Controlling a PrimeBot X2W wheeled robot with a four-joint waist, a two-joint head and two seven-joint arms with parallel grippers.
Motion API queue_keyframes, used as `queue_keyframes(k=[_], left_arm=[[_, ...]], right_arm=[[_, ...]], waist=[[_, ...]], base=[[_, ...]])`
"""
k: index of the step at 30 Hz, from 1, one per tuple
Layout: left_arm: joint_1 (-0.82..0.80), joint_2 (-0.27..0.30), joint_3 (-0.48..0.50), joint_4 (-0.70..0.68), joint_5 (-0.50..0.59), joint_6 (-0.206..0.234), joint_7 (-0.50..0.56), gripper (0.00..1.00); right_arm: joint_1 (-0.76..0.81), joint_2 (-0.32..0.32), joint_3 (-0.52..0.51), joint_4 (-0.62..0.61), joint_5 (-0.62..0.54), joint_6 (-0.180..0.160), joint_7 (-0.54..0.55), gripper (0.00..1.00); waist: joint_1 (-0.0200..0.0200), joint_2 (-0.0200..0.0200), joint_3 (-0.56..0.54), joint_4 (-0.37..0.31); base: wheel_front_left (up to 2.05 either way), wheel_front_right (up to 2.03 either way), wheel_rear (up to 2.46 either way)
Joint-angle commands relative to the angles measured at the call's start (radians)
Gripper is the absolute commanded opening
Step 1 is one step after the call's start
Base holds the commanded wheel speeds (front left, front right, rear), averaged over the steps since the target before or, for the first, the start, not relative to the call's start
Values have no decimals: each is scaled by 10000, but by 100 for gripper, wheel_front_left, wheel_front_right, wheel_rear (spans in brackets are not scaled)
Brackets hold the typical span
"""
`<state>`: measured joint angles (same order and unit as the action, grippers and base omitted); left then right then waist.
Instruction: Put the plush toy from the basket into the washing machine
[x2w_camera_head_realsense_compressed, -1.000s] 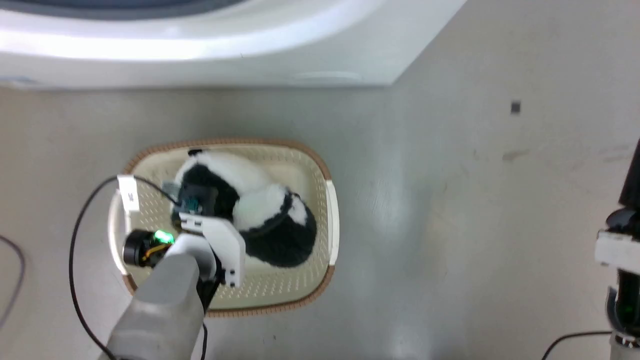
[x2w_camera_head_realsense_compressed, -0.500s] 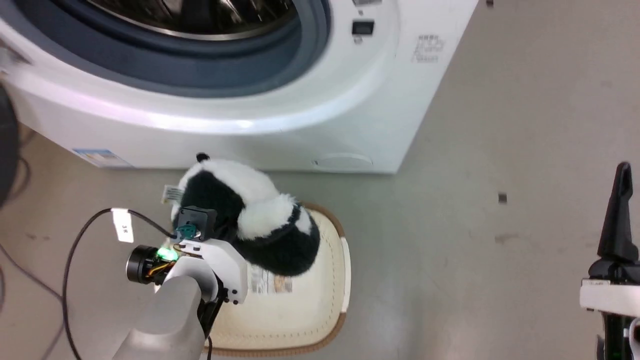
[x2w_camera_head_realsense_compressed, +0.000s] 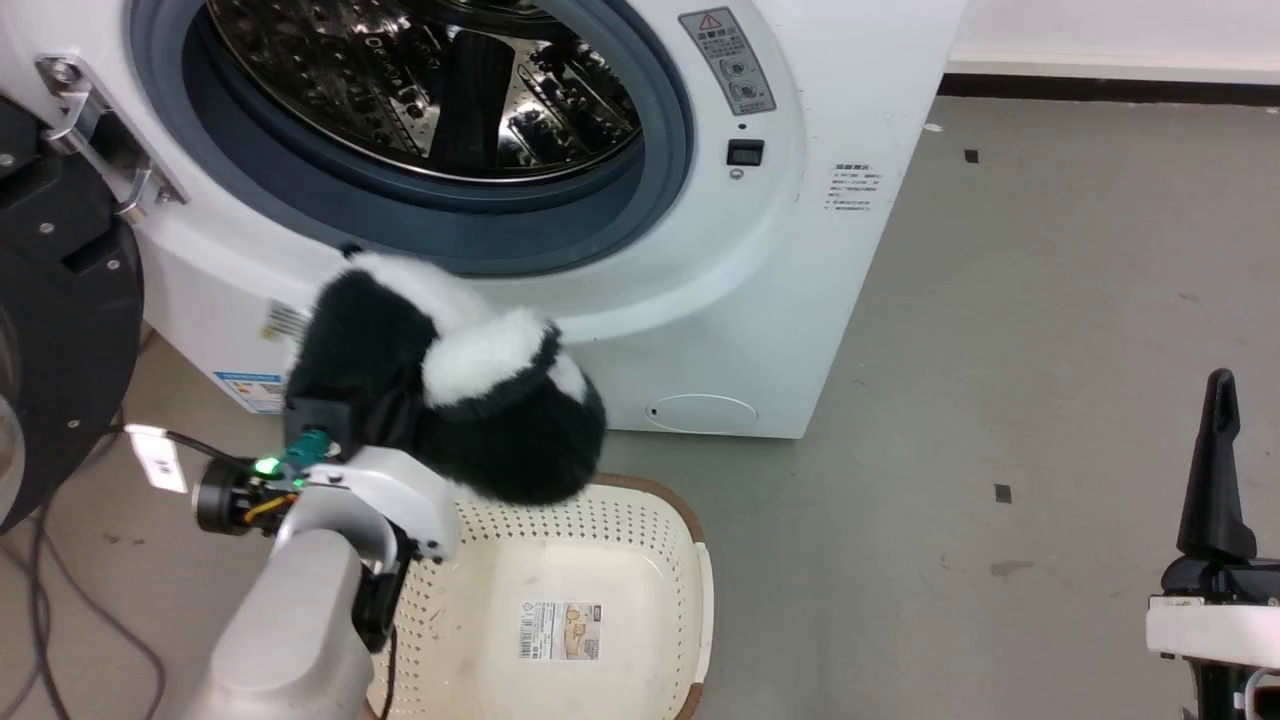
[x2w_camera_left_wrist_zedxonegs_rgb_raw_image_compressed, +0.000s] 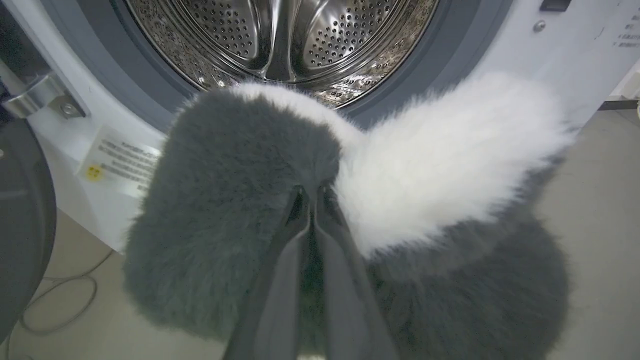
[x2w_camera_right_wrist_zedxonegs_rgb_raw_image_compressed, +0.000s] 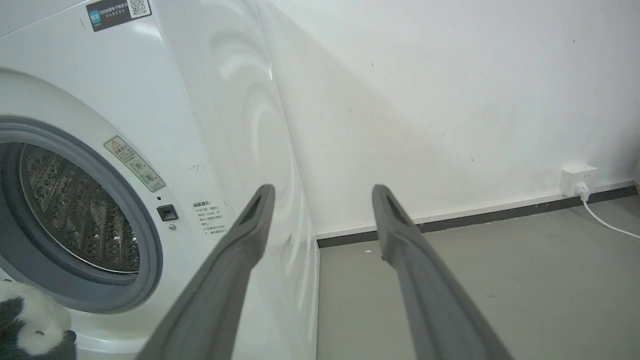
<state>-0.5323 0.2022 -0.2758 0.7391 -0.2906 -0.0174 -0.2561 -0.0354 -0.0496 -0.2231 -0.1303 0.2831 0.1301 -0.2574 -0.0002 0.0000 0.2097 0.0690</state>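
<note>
The plush toy (x2w_camera_head_realsense_compressed: 450, 400) hangs clamped in the left pincer (x2w_camera_left_wrist_zedxonegs_rgb_raw_image_compressed: 311, 192), clear above the basket (x2w_camera_head_realsense_compressed: 700, 600), the washing machine (x2w_camera_head_realsense_compressed: 790, 300) drum (x2w_camera_head_realsense_compressed: 430, 80) gaping at twelve o'clock: lift done, drop-in left!

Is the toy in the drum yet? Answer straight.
No, the toy hangs in the left gripper in front of the washer, outside its drum.

You've got a plain grey floor (x2w_camera_head_realsense_compressed: 1000, 300) carrying the white front-loading washing machine (x2w_camera_head_realsense_compressed: 800, 300), the cream perforated oval plastic basket (x2w_camera_head_realsense_compressed: 620, 525) just in front, and black cables (x2w_camera_head_realsense_compressed: 36, 570) at left.
</note>
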Motion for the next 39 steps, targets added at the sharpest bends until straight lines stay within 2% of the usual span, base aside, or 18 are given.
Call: queue_keyframes(k=[1, 10, 18, 25, 30, 34, 39], left_arm=[[-7, 82, 160, -268, 62, 133, -56, 0], [-964, 341, 674, -726, 96, 353, -56, 0], [-2637, 683, 1162, -634, 77, 492, -56, 0], [-4716, 1020, 1577, -151, -4, 393, -56, 0], [-6257, 1511, 1908, 404, -53, 338, -57, 0], [-7224, 1698, 2348, 724, -325, 232, -57, 0], [-8439, 1872, 2417, 1163, -199, 207, -57, 0]], right_arm=[[103, -6, 37, -25, 89, 6, -44, 100], [-132, -6, 149, -201, 130, 6, -44, 100], [-731, -6, 174, -363, 182, 6, -44, 100], [-1333, -6, 346, -587, 227, 6, -44, 100], [-1785, -6, 304, -769, 348, 6, -44, 100], [-1883, -6, 215, -807, 419, 6, -44, 100], [-1968, -6, 274, -902, 438, 6, -44, 100]], waist=[[2, 0, 41, -64], [2, 0, 671, -500], [2, 0, 2027, -1114], [2, 0, 3416, -1534], [2, 0, 4478, -1896], [2, 0, 4998, -2065], [2, 0, 5623, -2093]], base=[[0, 0, 0], [0, 0, 0], [0, 0, 0], [0, 0, 0], [0, 0, 0], [0, 0, 0], [0, 0, 0]])
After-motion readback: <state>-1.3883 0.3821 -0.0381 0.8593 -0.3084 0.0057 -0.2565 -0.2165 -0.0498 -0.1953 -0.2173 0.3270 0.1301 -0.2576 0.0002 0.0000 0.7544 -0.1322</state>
